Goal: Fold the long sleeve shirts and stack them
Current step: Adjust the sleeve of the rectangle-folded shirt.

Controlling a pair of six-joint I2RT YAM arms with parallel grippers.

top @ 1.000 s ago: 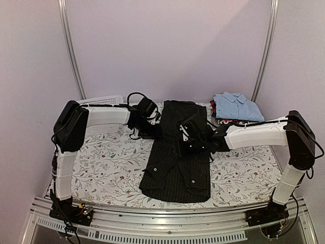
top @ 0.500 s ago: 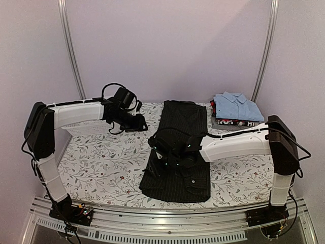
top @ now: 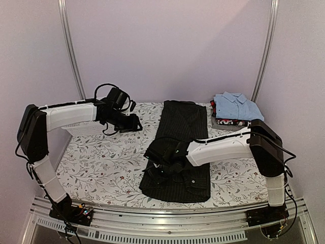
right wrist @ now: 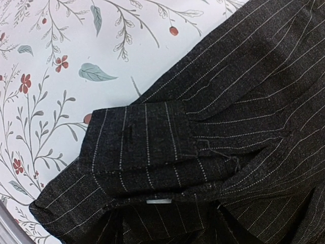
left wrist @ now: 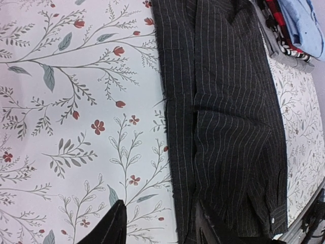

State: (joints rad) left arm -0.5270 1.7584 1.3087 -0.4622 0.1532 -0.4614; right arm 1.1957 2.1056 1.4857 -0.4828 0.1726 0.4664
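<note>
The black pinstriped shirt [top: 184, 133] lies flat along the middle of the table, and it also shows in the left wrist view [left wrist: 228, 117]. The light blue shirt [top: 236, 105] lies folded on a pile at the back right. My right gripper [top: 155, 166] reaches across to the shirt's front left edge. In the right wrist view a sleeve cuff [right wrist: 147, 140] lies just ahead of the gripper [right wrist: 162, 236], whose jaws stand apart with black cloth bunched between them. My left gripper [top: 135, 124] is open and empty over bare table left of the shirt, as the left wrist view [left wrist: 158, 235] also shows.
A white mesh basket [top: 81, 130] sits at the back left under my left arm. Folded red, black and white clothes [top: 229, 122] lie under the blue shirt. The flowered tablecloth [top: 106, 157] covers the table. Metal rails run along the near edge.
My right gripper moved from the shirt's middle to its front left edge. My left arm drew back to the left, off the shirt.
</note>
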